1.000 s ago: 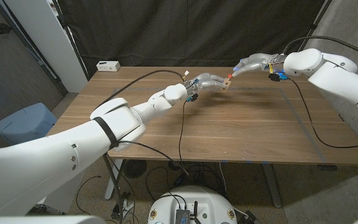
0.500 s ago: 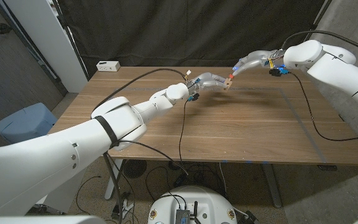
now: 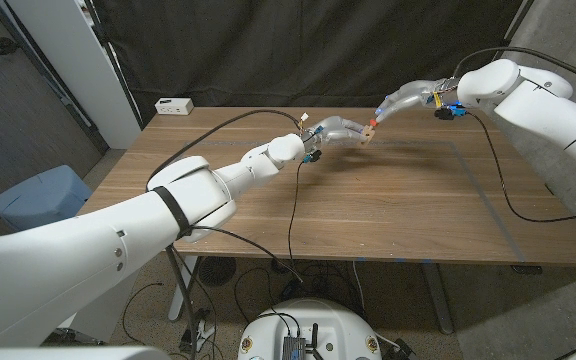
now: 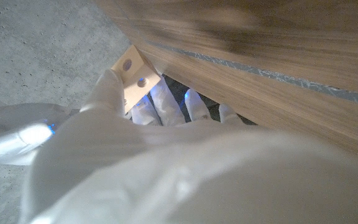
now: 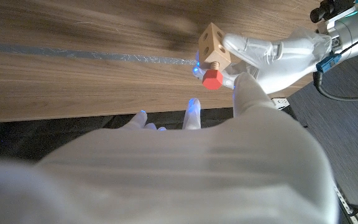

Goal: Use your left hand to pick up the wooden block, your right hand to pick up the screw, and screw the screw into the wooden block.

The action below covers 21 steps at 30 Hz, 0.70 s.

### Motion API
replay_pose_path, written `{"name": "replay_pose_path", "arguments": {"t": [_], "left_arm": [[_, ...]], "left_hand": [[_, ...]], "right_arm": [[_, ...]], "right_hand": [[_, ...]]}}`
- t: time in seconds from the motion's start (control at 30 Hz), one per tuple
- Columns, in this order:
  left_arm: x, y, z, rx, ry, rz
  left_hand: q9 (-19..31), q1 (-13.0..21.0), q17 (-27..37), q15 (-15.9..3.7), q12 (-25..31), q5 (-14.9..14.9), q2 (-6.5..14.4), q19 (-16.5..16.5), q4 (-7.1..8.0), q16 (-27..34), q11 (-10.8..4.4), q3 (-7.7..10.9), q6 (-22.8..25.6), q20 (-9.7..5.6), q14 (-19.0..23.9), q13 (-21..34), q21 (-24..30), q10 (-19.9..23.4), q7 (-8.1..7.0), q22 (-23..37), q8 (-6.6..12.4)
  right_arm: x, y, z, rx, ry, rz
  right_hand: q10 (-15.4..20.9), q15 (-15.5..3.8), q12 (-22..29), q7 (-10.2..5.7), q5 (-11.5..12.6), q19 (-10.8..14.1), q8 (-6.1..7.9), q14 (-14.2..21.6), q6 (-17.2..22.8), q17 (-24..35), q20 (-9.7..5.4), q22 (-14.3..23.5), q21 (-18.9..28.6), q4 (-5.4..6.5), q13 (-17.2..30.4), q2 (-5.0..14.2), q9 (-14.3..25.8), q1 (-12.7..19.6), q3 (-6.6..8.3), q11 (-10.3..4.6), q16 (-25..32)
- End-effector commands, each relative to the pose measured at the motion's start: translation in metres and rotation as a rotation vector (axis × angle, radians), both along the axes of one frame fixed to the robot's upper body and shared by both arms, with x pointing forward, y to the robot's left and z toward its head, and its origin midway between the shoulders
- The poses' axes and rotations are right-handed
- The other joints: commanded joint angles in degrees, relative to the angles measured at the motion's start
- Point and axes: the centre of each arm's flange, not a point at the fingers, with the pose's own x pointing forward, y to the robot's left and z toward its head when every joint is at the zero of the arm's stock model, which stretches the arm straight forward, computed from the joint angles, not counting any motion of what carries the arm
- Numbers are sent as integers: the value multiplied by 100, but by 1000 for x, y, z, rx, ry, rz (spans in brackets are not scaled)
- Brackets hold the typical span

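Wooden table (image 3: 398,200) fills the head view; above its far middle your left hand (image 3: 340,131) holds the block (image 3: 367,131) in the air, and your right hand (image 3: 400,103) meets it from the other side, fingers at the screw, which is too small to make out here.

Left wrist view: your fingers (image 4: 164,104) curl around the block (image 4: 134,70), two holes in its face.

Right wrist view: the screw (image 5: 212,76), red-headed, sits in the block (image 5: 212,45); your right hand (image 5: 229,124) reaches to the head with open fingers, the left hand (image 5: 272,53) gripping the block opposite.
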Motion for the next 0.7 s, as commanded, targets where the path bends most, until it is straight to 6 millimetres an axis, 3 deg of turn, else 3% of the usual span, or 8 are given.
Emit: {"name": "replay_pose_path", "arguments": {"t": [0.03,0.7], "left_arm": [[-2,-1,1,-1,-8,-8],[-1,-3,1,11,-2,-4]], "left_hand": [[26,34,18,-382,41,29,21,13,7,19,-11,31,69,-6,19,6,19,14,2,25,83],[27,40,19,-386,44,31,36,8,9,19,-7,36,70,1,17,7,14,12,1,25,82]], "right_arm": [[5,-1,-3,-4,15,-5],[10,1,-6,2,8,-9]], "right_hand": [[-513,37,36,-4,-12,0,75,-457,136,17,13,6,24,-2,32,-6,30,98,81,39,35],[-399,27,88,-74,-83,91,300,-395,532,21,-9,8,57,0,34,0,114,306,204,24,68]]}}
